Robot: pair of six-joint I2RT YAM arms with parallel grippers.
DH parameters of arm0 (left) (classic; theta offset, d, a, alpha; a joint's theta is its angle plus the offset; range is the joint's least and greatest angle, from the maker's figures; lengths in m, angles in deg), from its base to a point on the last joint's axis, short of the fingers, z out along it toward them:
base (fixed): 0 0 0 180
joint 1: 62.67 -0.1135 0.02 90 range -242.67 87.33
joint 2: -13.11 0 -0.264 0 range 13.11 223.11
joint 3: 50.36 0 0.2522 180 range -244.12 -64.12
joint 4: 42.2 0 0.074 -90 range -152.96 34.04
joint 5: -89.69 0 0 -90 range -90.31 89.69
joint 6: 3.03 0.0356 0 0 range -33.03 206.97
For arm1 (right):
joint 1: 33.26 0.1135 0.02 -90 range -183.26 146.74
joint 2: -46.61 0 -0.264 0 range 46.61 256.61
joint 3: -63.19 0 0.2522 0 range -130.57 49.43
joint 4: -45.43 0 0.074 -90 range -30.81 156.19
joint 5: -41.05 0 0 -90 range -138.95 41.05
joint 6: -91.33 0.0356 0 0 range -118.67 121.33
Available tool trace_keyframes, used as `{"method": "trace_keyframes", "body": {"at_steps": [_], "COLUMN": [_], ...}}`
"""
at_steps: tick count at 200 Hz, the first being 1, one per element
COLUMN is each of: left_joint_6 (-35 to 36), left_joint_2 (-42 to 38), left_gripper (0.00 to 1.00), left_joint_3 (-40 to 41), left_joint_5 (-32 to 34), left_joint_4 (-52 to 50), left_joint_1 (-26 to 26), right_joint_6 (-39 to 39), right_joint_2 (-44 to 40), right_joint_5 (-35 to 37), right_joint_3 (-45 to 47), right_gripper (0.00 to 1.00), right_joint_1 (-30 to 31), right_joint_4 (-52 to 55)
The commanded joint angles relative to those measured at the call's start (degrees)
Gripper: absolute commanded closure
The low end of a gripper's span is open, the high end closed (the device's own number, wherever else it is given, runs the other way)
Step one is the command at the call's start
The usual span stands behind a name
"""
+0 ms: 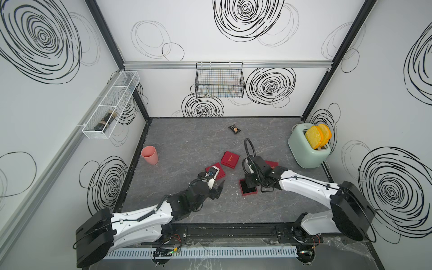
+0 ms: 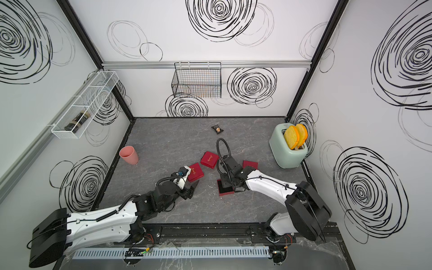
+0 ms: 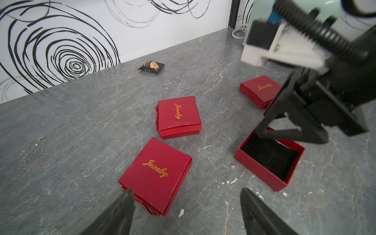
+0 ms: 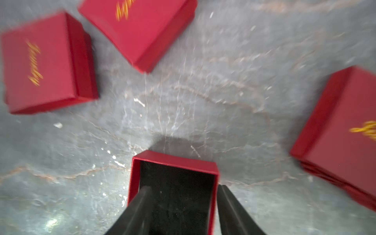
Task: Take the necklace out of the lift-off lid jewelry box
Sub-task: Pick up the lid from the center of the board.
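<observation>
Grey marbled tabletop [image 1: 187, 145], scribble-print walls around it. Open box [image 3: 256, 173] sits lower right in the left wrist view: uncovered, black foam liner bare, no chain in it that I can see. Necklace [image 3: 34, 147] lies loose on the table at the left edge of that same view, well apart from every box; too fine to pick out in the top views. Right gripper [image 4: 183, 188] hangs over the open box, jaws parted, one finger [image 4: 140, 209] inside the cavity, the other just outside the wall, clamping nothing. Left gripper [image 3: 186, 190] is spread wide and empty, low over the table just beside a closed red box [image 3: 154, 175]; one more closed one and the open box's lid sit further up the frame. My read: extraction step is done, we're at release/retreat. Next move calls for lifting the right arm straight up so the inner finger doesn't snag the wall and drag the box, then pulling both arms back without sweeping the chain.
</observation>
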Motion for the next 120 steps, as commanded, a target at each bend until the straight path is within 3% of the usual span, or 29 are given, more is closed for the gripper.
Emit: {"method": "trace_keyframes", "body": {"at_steps": [1,15,39,73,106,120], "left_joint_6": [-0.15,-0.15,0.07,0.04,0.04,0.16], "left_joint_2": [-0.99,-1.17,-1.69,-2.20,-2.54,-2.73], "left_gripper": [0.16,0.15,0.14,0.06,0.00,0.03], "left_joint_3": [0.93,1.16,1.42,1.76,1.93,2.00], "left_joint_5": [-1.32,-1.92,-2.63,-4.00,-5.27,-5.63], "left_joint_4": [0.49,0.74,1.20,1.46,1.57,1.51], "left_joint_1": [-0.66,-0.72,-0.90,-1.10,-1.18,-1.18], "right_joint_6": [-0.91,-0.36,0.99,2.29,2.60,3.19], "right_joint_2": [-2.42,-3.51,-5.69,-6.05,-0.01,2.58], "right_joint_5": [0.09,1.73,6.75,15.65,15.40,16.93], "right_joint_3": [-0.84,0.30,3.71,8.00,4.80,2.91], "right_gripper": [0.37,0.27,0.00,0.03,0.03,0.03], "right_joint_1": [-3.45,-6.31,-10.23,-12.41,-17.10,-17.98], "right_joint_4": [1.45,0.35,-4.74,-11.70,-8.81,-6.92]}}
